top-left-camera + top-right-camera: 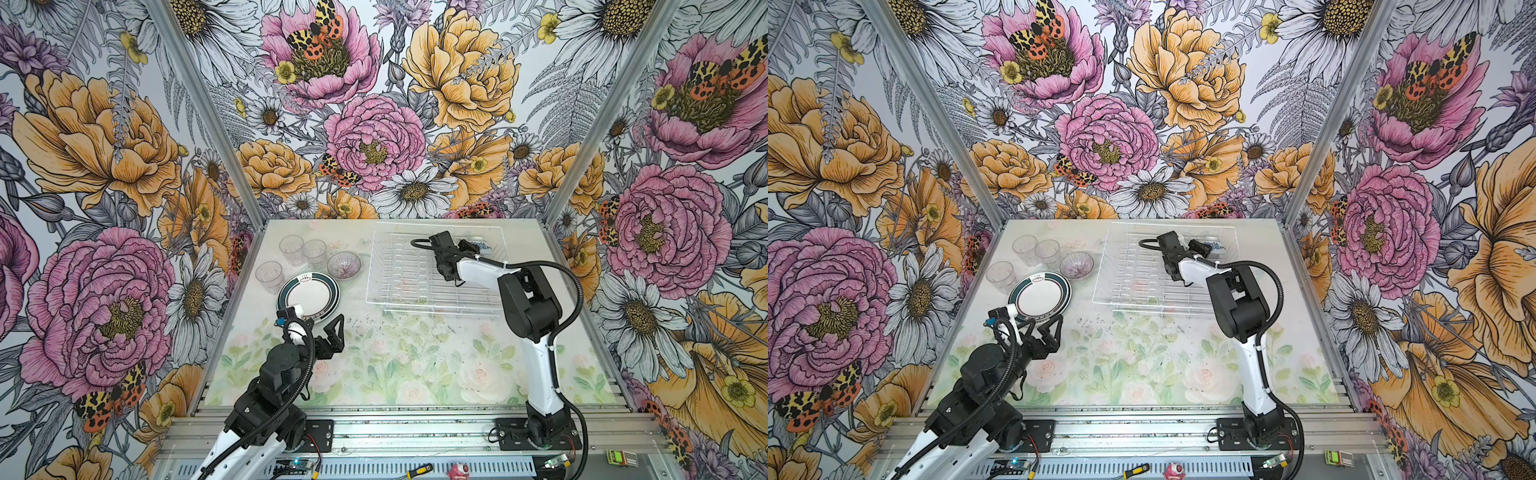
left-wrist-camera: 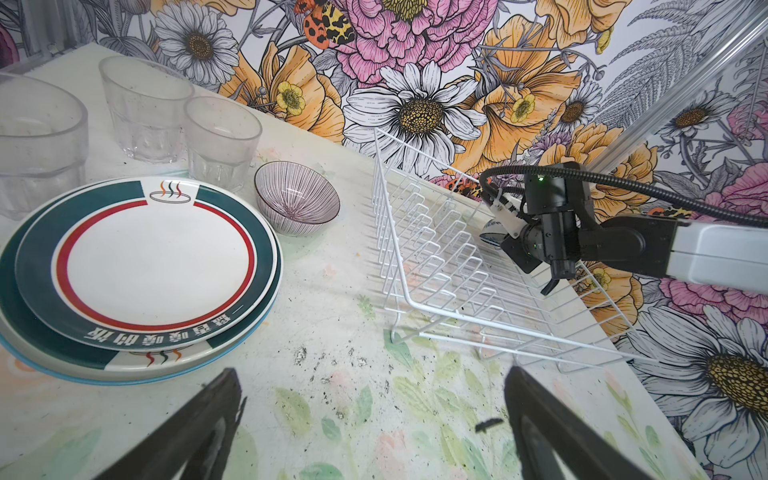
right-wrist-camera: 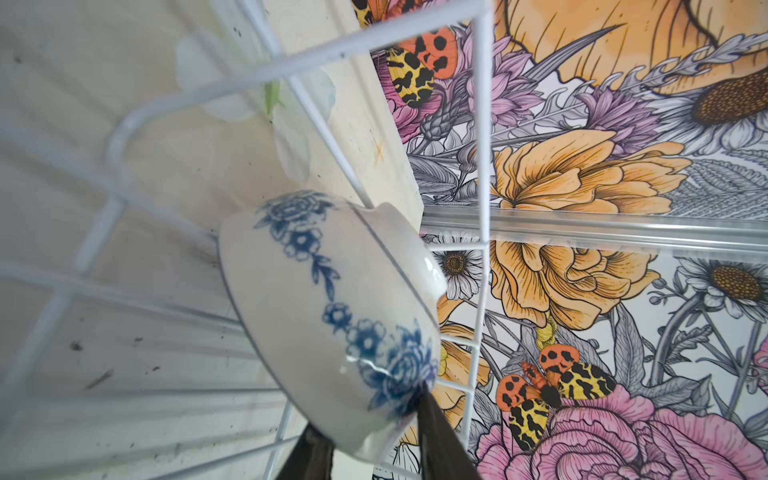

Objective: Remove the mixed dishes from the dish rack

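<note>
Fingers [image 3: 436, 432] of the right gripper [image 3: 365, 409] stood a little apart, one on each side of the wall of a small white bowl [image 3: 332, 316]; whether they pressed it could not be told. On the left gripper [image 2: 371, 374] the fingers [image 2: 220, 399] were spread wide above the table [image 1: 415, 365], just in front of the plates.

The white wire dish rack [image 1: 432, 308] sat at the table's far right, with the small white bowl in its far right corner. Left of it lay stacked white plates [image 1: 309, 297] with dark green rims, three upright clear tumblers [image 1: 291, 248], and a ribbed bowl [image 1: 344, 264].

Both top views gave the small white bowl only as a blue-speckled sliver behind the gripper. The right wrist view showed it tilted against the rack's wire, with blue flowers and a thin rim line. The left wrist view showed red rings and lettering on the plates.
</note>
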{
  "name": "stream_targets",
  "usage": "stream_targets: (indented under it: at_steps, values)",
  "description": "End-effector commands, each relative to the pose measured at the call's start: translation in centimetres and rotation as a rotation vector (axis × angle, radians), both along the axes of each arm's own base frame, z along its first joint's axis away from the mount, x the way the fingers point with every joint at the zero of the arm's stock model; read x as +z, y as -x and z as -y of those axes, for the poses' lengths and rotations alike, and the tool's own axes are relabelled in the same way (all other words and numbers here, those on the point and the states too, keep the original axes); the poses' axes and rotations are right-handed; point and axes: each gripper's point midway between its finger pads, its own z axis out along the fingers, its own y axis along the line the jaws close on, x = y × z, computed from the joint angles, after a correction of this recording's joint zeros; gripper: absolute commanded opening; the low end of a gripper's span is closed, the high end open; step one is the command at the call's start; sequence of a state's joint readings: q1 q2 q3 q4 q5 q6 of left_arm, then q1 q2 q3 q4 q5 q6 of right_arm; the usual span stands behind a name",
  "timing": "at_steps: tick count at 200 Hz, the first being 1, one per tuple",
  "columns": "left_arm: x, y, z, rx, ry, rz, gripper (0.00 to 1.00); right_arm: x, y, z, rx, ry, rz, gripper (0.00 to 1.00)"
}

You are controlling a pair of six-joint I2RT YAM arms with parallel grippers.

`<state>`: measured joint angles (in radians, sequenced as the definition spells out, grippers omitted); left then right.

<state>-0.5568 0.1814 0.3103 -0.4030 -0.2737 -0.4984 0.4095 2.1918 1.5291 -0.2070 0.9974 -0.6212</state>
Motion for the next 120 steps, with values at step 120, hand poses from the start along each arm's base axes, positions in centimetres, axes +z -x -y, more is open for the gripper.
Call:
stream_targets:
  at_steps: [120]
  values:
    - [0.9,-0.8,-0.3,0.037,0.000,-0.010,0.99,3.2,-4.8,-0.4,0.212,0.044,0.301,0.38]
